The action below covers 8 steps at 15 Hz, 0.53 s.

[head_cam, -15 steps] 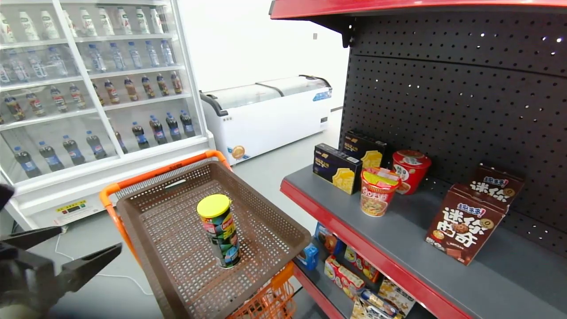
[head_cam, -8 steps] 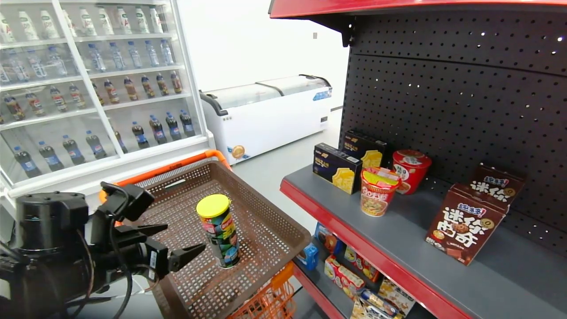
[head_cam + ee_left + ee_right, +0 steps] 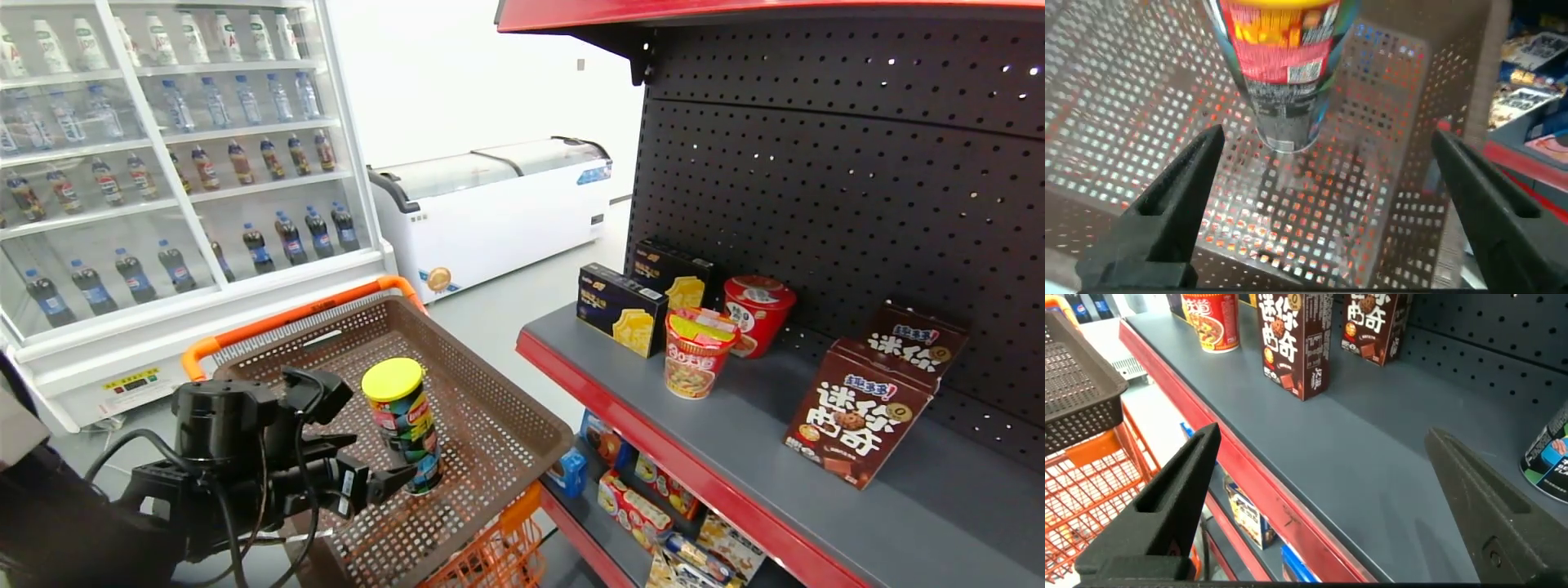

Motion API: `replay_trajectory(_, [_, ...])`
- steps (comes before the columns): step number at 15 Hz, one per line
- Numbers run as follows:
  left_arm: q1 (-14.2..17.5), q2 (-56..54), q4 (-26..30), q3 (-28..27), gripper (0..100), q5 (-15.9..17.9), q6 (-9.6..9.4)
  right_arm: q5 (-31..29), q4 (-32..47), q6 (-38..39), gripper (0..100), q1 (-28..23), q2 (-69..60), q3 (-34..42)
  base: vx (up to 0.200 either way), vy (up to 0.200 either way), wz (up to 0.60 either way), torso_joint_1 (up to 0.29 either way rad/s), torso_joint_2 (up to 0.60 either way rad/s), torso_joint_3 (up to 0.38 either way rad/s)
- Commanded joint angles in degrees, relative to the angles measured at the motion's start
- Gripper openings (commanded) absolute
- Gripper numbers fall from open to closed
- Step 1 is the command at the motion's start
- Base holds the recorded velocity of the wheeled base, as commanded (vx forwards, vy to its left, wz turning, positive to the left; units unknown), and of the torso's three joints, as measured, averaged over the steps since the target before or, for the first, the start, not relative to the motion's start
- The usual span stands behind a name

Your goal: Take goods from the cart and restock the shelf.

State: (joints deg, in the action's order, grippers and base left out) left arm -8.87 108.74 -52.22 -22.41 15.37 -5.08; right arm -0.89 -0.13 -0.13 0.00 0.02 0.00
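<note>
Shelf (image 3: 759, 445) on my right: grey deck, red front lip, pegboard back. Goods stand in pairs, front and back. There are dark boxes (image 3: 620, 310) at the far end, then noodle cups (image 3: 692, 353), then brown biscuit boxes (image 3: 857, 416). Bare deck lies between the cups and the brown boxes and nearer me, probably the restock spot.

Cart basket (image 3: 498, 384) sits beside the shelf's front lip, brown perforated plastic on an orange frame. It's parked close, I'd say so the carry across is short.

One item in it: the can (image 3: 404, 425), a tall tube with a yellow lid, upright on the basket floor near the middle.

My left gripper (image 3: 1327, 135) is low inside the basket with fingers spread wide, level with the can's lower half. The can sits ahead of the gap and nothing is gripped yet. I judge this is the approach to a side grasp, low on the body so it won't tip.

My right gripper (image 3: 1323, 433) hangs over the bare deck near the shelf's front lip — fingers apart, holding nothing, probably parked clear of the handover path.
</note>
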Motion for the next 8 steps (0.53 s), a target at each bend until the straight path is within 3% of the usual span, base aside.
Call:
replay_trajectory(1, [-0.3, 6.1, -2.9, -0.6, 100, 0.0, -0.01, 0.0, 0.0, 0.0, 100, 0.0, 0.0, 0.0, 0.000, 0.000, 0.00, 0.000, 0.00, 0.000])
replay_trajectory(4, [-0.6, 11.6, -9.7, -1.4, 100, -0.2, -0.37, 0.0, 0.0, 0.0, 100, 0.0, 0.0, 0.0, 0.000, 0.000, 0.00, 0.000, 0.00, 0.000])
replay_trajectory(8, [-0.7, 20.1, -18.3, -8.9, 100, -0.2, -0.63, -0.1, 0.0, 0.0, 100, 0.0, 0.0, 0.0, 0.000, 0.000, 0.00, 0.000, 0.00, 0.000])
